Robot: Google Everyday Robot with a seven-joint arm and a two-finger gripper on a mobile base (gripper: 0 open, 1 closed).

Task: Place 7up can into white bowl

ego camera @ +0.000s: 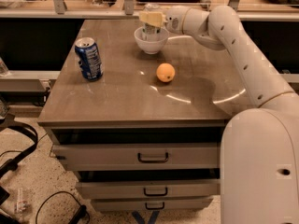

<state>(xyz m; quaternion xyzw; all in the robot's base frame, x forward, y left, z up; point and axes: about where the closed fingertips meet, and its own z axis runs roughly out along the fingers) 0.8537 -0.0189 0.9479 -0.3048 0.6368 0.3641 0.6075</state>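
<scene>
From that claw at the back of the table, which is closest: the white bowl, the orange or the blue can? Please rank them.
The gripper is at the 7up can.
1. white bowl, directly beneath it.
2. orange, in front of the bowl.
3. blue can, off to the left in the camera view.

Pincer [152, 18] releases 7up can [150, 31] (upright) inside white bowl [151, 45].

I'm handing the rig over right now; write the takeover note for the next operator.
Hand: at the far side of the table, opening around the 7up can, directly over the white bowl.
Can upright, its lower end inside the bowl's rim.
Done: can grasped and at the bowl.
Left: finish opening the hand, withdraw.
Blue can and orange sit apart, nearer the front.
</scene>
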